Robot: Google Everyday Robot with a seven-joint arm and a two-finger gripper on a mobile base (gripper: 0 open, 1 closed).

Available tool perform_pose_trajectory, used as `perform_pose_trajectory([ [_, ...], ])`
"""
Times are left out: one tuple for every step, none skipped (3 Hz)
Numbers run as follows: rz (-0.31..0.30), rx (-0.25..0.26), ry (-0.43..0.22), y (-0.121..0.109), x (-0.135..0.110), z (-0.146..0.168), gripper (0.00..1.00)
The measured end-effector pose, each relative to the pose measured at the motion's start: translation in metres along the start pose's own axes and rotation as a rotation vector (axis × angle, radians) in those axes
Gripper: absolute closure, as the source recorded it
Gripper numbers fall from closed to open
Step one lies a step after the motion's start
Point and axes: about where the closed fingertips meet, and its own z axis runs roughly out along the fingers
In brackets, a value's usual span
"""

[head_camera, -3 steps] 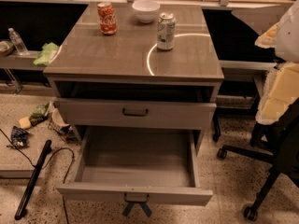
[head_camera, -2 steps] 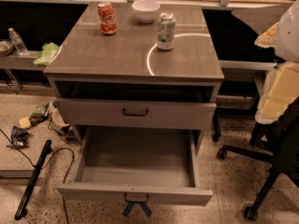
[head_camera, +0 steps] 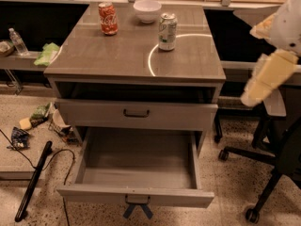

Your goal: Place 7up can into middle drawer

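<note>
Standing upright on cabinet top [head_camera: 117, 55], right of centre, 7up can [head_camera: 167, 31] is waiting ungrasped. White bowl [head_camera: 147, 9] is sitting just behind it, red Coca-Cola can [head_camera: 108, 18] further left. Middle drawer [head_camera: 136, 196] is hanging pulled out below upper drawer front [head_camera: 136, 113].

Gripper [head_camera: 261, 84] is hovering off cabinet's right side, well apart from can; open.

Risks, judging:
- sideways approach tipping can or nudging it into bowl
- smooth can slipping in a loose grasp
- lowering too close in, clipping tabletop edge or upper drawer front

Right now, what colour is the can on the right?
The can is silver and green, in the camera view. The gripper hangs far right, apart.
</note>
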Motion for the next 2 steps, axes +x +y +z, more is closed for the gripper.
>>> perform_pose_trajectory([
  [0.143,0.033,-0.310,-0.084,-0.041,0.044,0.00],
  [0.227,0.073,-0.472,-0.136,-0.066,0.072,0.00],
])
